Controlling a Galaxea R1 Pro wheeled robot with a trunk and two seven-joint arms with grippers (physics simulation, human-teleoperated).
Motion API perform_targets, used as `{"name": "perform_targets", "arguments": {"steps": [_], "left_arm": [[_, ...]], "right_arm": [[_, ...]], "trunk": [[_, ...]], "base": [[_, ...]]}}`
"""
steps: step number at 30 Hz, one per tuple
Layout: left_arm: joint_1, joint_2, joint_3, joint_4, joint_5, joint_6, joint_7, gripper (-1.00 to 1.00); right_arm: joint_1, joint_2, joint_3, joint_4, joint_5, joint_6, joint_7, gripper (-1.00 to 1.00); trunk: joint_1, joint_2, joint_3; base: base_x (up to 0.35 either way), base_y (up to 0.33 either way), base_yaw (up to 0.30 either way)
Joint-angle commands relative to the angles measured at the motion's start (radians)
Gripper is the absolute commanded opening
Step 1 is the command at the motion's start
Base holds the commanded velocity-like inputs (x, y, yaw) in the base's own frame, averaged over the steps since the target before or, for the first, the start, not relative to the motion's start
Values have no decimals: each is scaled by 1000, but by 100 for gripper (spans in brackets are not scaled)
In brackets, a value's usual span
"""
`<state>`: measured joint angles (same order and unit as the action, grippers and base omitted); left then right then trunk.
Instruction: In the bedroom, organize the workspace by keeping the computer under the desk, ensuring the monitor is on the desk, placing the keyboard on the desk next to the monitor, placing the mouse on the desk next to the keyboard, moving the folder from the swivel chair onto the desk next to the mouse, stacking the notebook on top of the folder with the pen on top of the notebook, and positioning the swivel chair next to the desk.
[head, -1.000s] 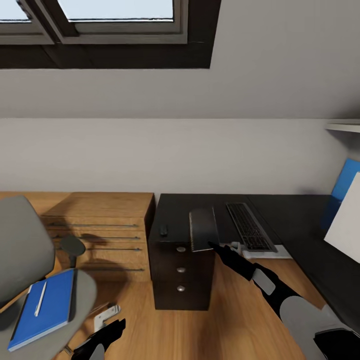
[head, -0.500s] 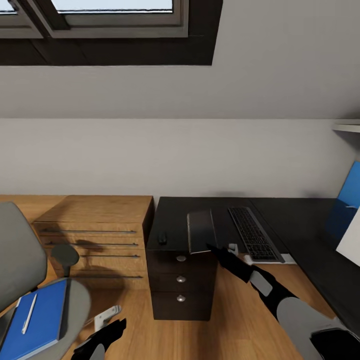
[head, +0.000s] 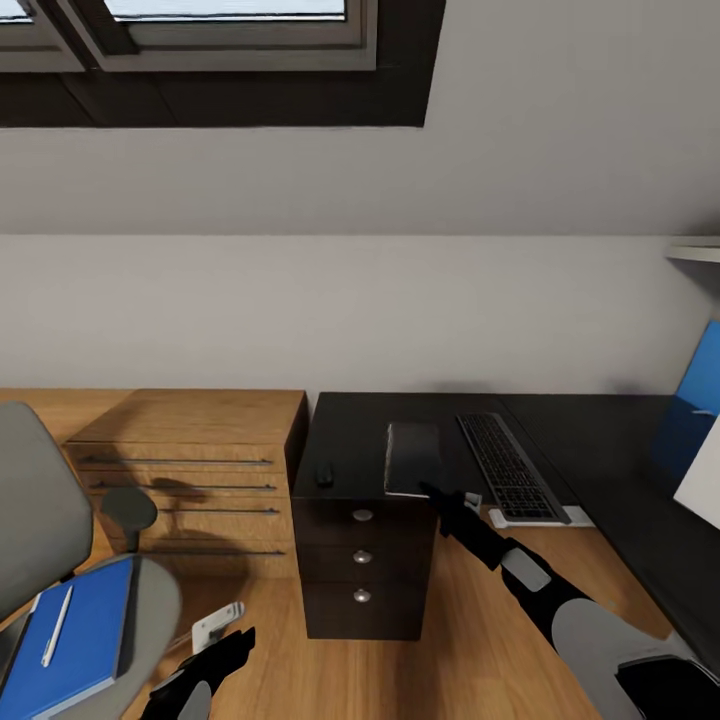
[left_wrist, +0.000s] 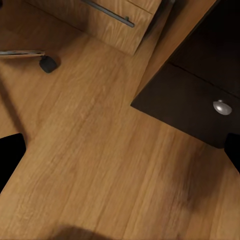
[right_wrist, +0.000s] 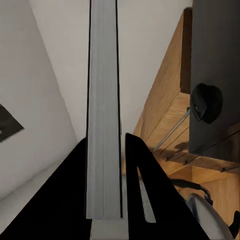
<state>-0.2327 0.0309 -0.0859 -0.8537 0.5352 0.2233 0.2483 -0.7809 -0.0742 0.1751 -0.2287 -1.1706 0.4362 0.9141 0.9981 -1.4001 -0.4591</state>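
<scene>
At 8 o'clock in the head view, a grey swivel chair (head: 45, 520) bearing a blue notebook (head: 75, 640) on its seat, with a white pen (head: 55, 626) on top. Near 7 o'clock, the left gripper (head: 205, 665) hanging low over the wooden floor (head: 470, 630); in the left wrist view its fingers (left_wrist: 10, 156) spread wide around nothing, with a chair caster (left_wrist: 48, 63) and a desk drawer knob (left_wrist: 222, 107) beyond. Toward centre, a wooden drawer chest (head: 195, 470) beside the black desk (head: 350, 430). On the desk, a dark mouse (head: 324, 473), then the keyboard, with the folder (head: 412, 458) held in the air above the front edge between them. From 4 o'clock, the right arm stretched forward, right gripper (head: 432, 492) clamped on the folder's near edge. Right wrist view: the folder seen edge-on between the fingers, the mouse beside it.
</scene>
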Motion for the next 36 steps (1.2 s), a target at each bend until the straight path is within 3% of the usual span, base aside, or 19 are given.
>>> {"name": "perform_targets", "arguments": {"steps": [1, 7, 31, 36], "left_arm": [[0, 1, -5, -2, 9, 2, 9, 100], [0, 1, -6, -2, 10, 2, 10, 100], [0, 1, -7, -1, 9, 2, 11, 100], [0, 0, -33, -1, 9, 2, 12, 100]], "right_arm": [[-1, 0, 7, 1, -23, 9, 1, -100], [-1, 11, 7, 11, -67, 13, -5, -100], [-1, 13, 7, 15, -73, 13, -6, -100], [-1, 13, 7, 15, -73, 13, -11, -100]], "trunk": [[4, -8, -4], [27, -50, -23], [119, -218, -98], [138, -253, -114]], "base": [[0, 0, 0], [0, 0, 0], [0, 0, 0], [0, 0, 0]]}}
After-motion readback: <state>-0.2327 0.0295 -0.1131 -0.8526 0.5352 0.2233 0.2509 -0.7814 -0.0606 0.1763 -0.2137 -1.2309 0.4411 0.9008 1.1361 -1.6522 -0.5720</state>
